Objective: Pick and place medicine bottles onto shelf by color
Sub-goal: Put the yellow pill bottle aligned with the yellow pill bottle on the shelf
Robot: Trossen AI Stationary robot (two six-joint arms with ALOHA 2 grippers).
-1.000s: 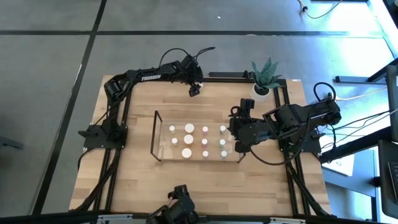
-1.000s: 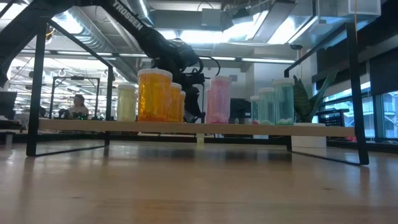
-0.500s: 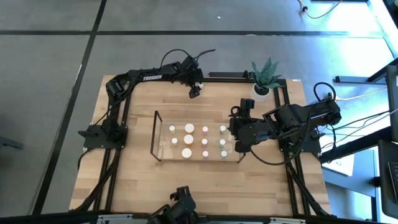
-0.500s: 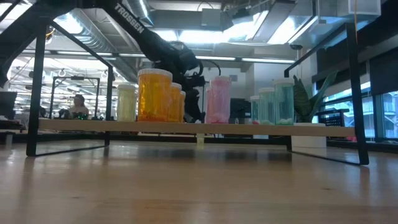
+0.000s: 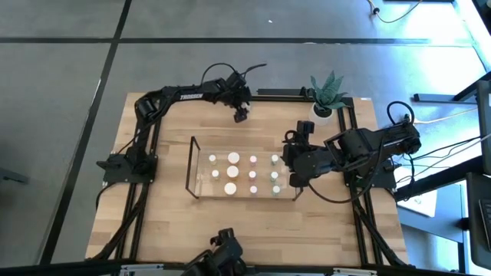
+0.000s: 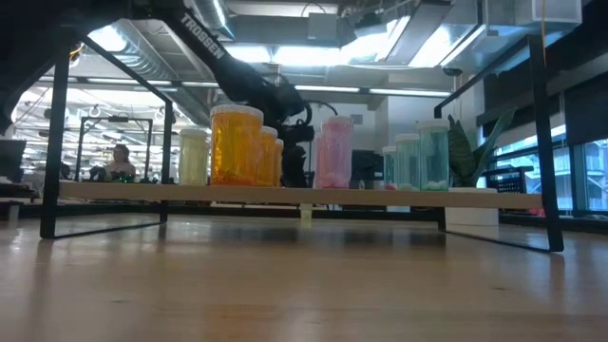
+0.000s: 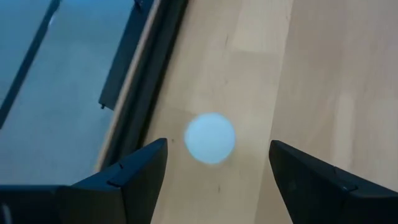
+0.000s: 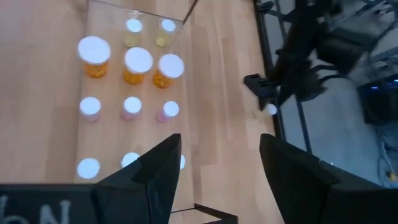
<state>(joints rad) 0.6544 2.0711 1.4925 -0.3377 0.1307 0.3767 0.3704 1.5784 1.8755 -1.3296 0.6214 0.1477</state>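
Fingers of the left gripper (image 7: 214, 171) are spread wide with nothing between them, hanging right above a lone white-capped bottle (image 7: 210, 137) that sits on the bare wood near the table's far edge, just inside the black table frame (image 7: 140, 81). From overhead you can see that left gripper (image 5: 240, 115) parked by the back rail, well apart from the shelf (image 5: 192, 167), which is that clear rack with dark edges sitting in the middle of the table. The right gripper (image 8: 214, 171) is open too and holds nothing, hovering at the shelf's right end and looking down over the rows of capped medicine bottles (image 8: 138, 67), orange ones in one row, pink ones next. From table height the bottles line up on the shelf board (image 6: 285, 194): pale yellow, orange, pink, then green toward the right. The table (image 5: 307, 230) is light butcher-block wood, pretty bare around the rack. A spiky potted plant (image 5: 327, 93) sits at the far right corner. Room-wise it's grey floor with dark lines (image 5: 115, 38) seen from above, and from the low view there are ceiling lights, exposed ducting, big windows on the right, and a person (image 6: 121, 161) seated way in the back.
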